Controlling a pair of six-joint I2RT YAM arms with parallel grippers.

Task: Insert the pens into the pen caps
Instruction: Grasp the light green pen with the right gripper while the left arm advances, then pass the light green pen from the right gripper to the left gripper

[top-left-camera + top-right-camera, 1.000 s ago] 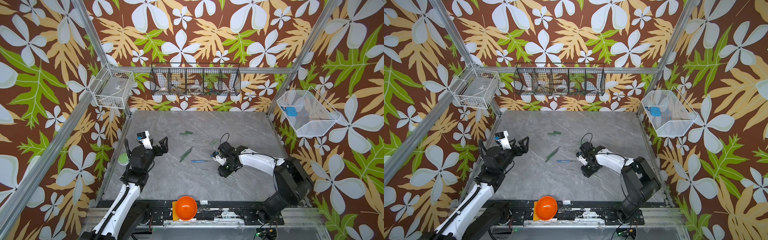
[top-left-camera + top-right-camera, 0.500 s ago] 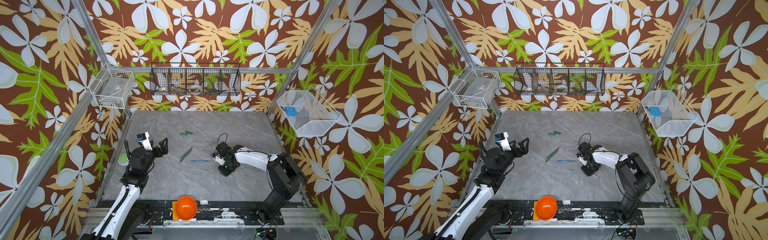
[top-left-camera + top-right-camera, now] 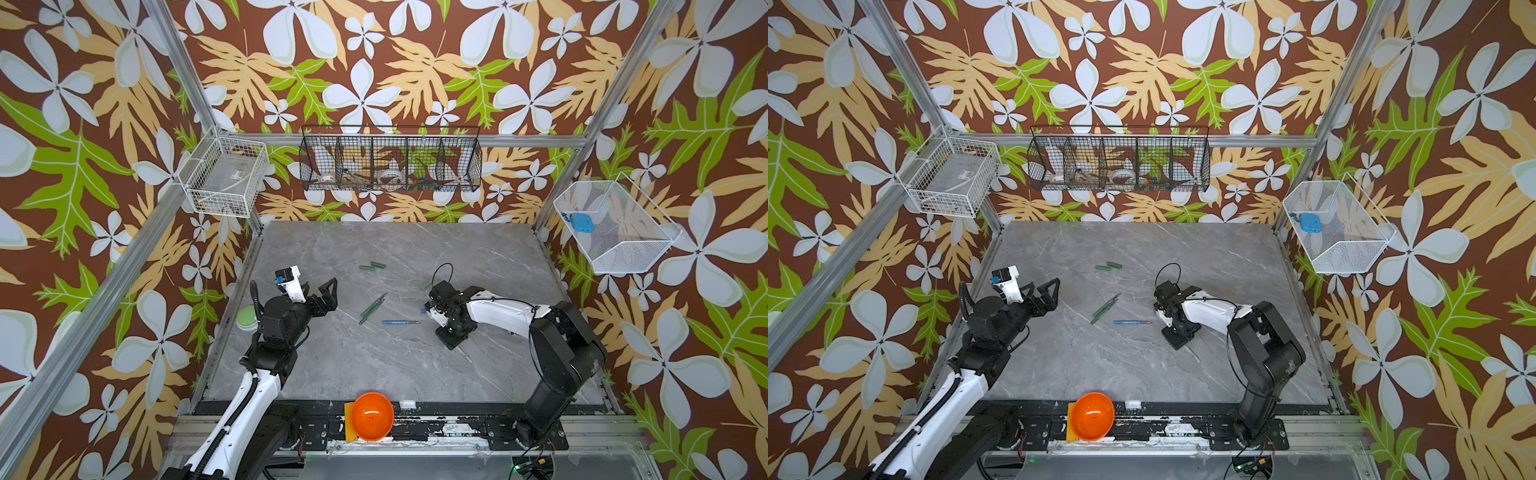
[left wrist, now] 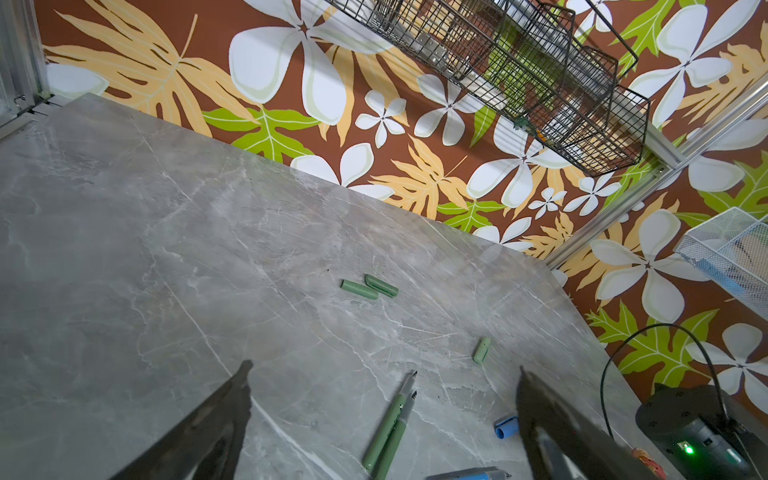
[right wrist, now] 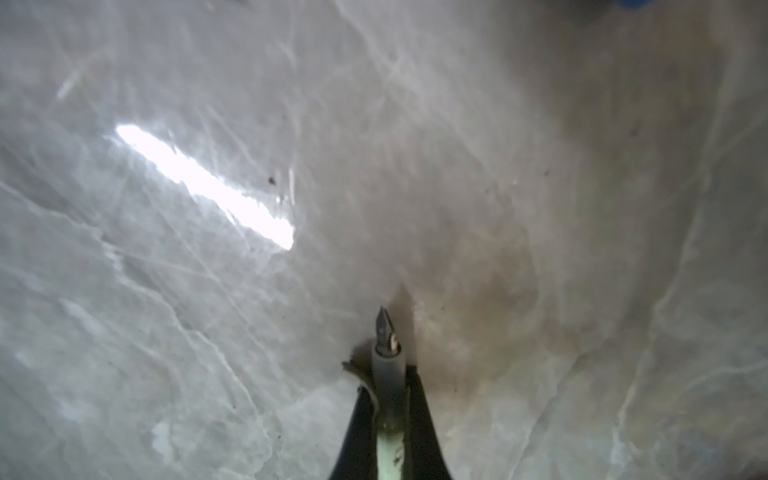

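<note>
Jaws just closed: right gripper [image 5: 388, 388] clamps pale green pen [image 5: 387, 361]; left gripper [image 4: 384, 368] gapes, unmoved. Pen's rear cut off.

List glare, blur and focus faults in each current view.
Right wrist view: white glare streak on the table, marble soft, only the tip of the pale green pen crisp. Left wrist view: dark green caps sharp, foreground dark, blurred. Both top views: even light, sharp.

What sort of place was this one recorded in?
Probably a purpose-built robot test cell: an aluminium frame with floral-print walls encloses a grey marble-look tabletop, the left arm and right arm are mounted at its front edge, and wire baskets hang on the walls.
</note>
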